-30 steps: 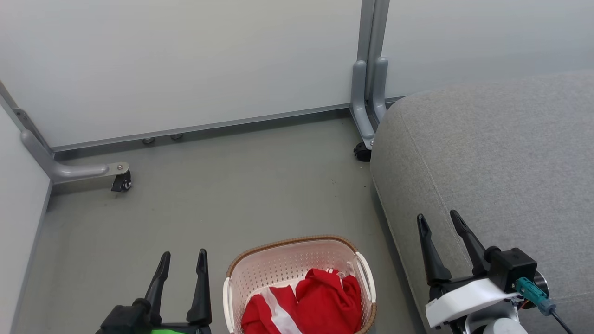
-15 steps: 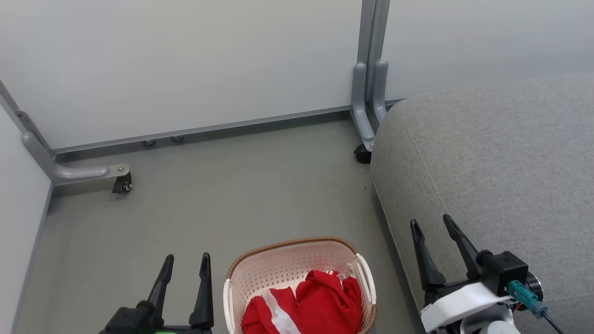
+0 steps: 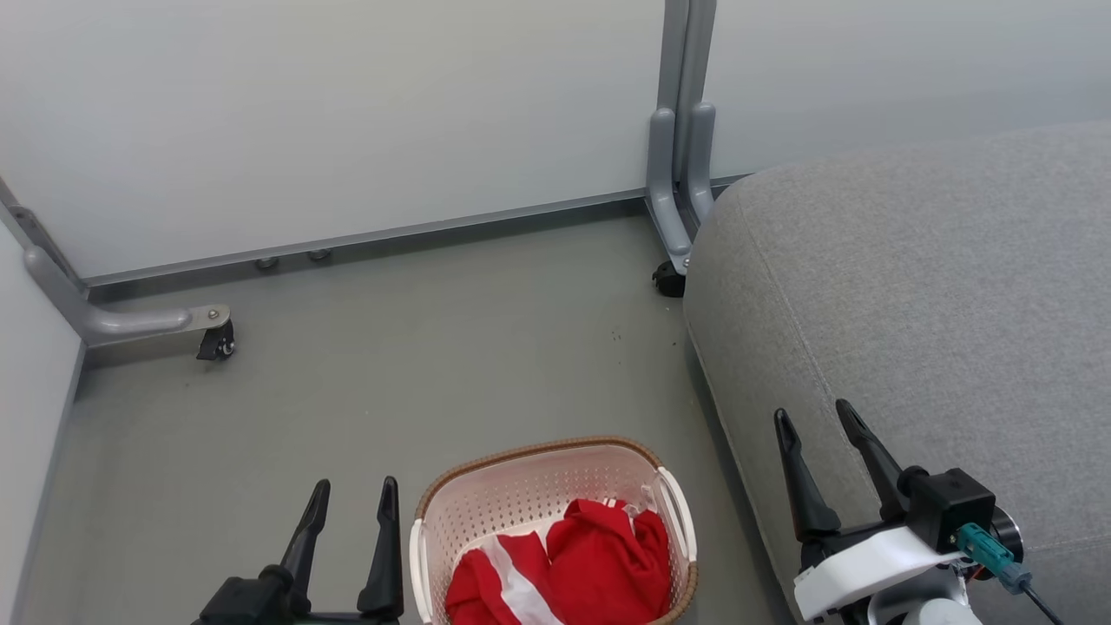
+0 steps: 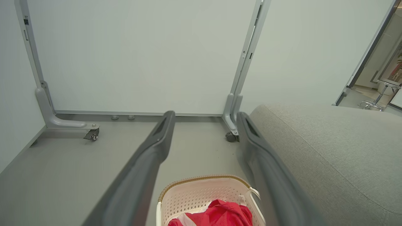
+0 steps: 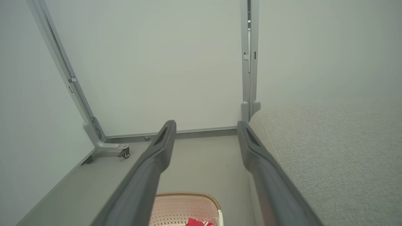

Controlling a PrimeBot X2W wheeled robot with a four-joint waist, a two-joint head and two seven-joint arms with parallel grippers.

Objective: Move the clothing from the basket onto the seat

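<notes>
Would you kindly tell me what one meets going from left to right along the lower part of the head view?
left gripper with two long dark fingers → small cream-white perforated plastic basket with a brown woven-look rim → large grey fabric-upholstered seat

A basket (image 3: pixel 521 453) stands on the floor (image 3: pixel 391 373), low in the middle of the head view. The clothing (image 3: pixel 608 564) is heaped inside it, toward its near side. The seat (image 3: pixel 911 286) lies just to the basket's right, with a narrow strip of floor between them. Behind both runs a partition wall (image 3: pixel 347 113). Its wheeled foot (image 3: pixel 667 279) sits at the seat's far left corner, and a second wheeled foot (image 3: pixel 213 334) stands well off to the left. The left hand (image 3: pixel 356 483) hangs just left of the basket, and the right hand (image 3: pixel 814 410) hangs over the seat's near left edge.
</notes>
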